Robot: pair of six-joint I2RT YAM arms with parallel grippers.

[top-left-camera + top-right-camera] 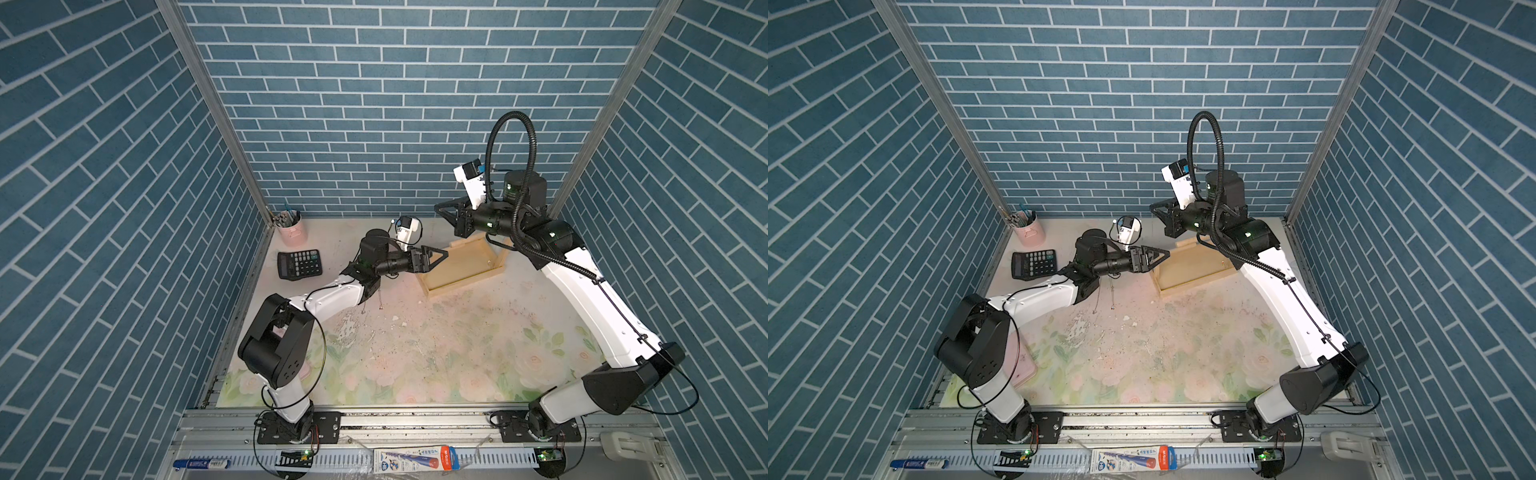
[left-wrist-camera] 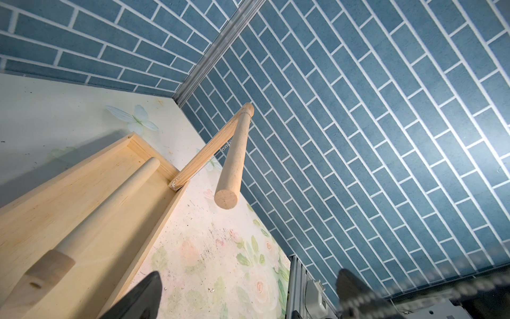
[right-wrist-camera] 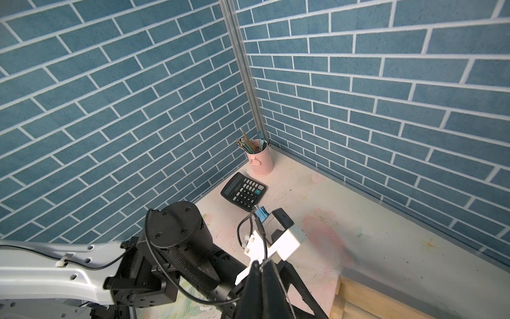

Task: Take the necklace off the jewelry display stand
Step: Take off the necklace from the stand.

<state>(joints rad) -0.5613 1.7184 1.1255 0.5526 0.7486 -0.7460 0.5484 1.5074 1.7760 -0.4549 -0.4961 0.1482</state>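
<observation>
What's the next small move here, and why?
Likely move the right gripper away from the dowel bar. It is shut on a thin chain, apparently the necklace, which the left wrist view shows hanging close to the camera, clear of the bar on the jewelry display stand. The left gripper is open beside the stand.

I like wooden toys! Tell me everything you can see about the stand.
The stand is pale bare wood: a flat tray base with low rims, upright posts and a round bar. One bar end sticks out free. It sits on the flowery table near the back wall, partly under the right arm. A thin chain lies along one post.
</observation>
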